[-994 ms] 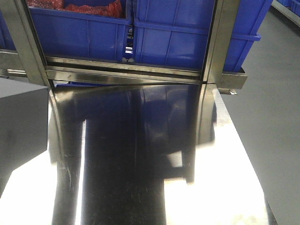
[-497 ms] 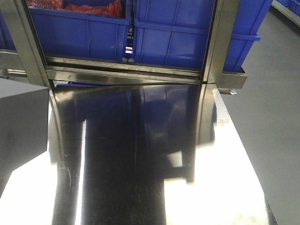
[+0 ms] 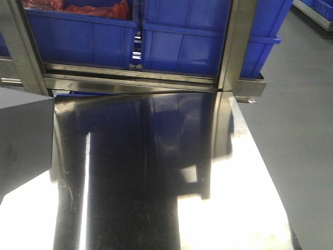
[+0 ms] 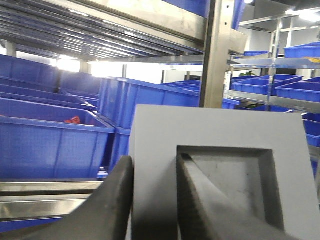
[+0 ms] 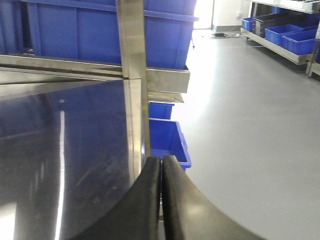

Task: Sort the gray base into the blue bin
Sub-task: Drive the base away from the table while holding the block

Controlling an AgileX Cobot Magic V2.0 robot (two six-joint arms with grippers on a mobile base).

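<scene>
The gray base (image 4: 165,135) fills the left wrist view, with its square recess facing the camera. My left gripper (image 4: 154,165) is shut on one wall of it, one finger outside and one inside the recess. In the front view the gray base (image 3: 23,140) hangs at the left edge above the steel table. Blue bins stand side by side on the rack behind, one with red contents (image 3: 78,36) and one to its right (image 3: 182,47); I cannot tell which is the blue bin of the task. My right gripper (image 5: 161,159) is shut on nothing, over the table's right edge.
The shiny steel table (image 3: 234,182) runs up to the rack's steel rail (image 3: 130,83) and upright post (image 3: 231,47). Gray floor (image 3: 302,130) lies to the right. A small blue crate (image 5: 167,137) sits on the floor below the table's corner.
The front view has shifted: the rack, crates and table edge now sit slightly higher and further left in frame. The gray base stays held at the left edge.
</scene>
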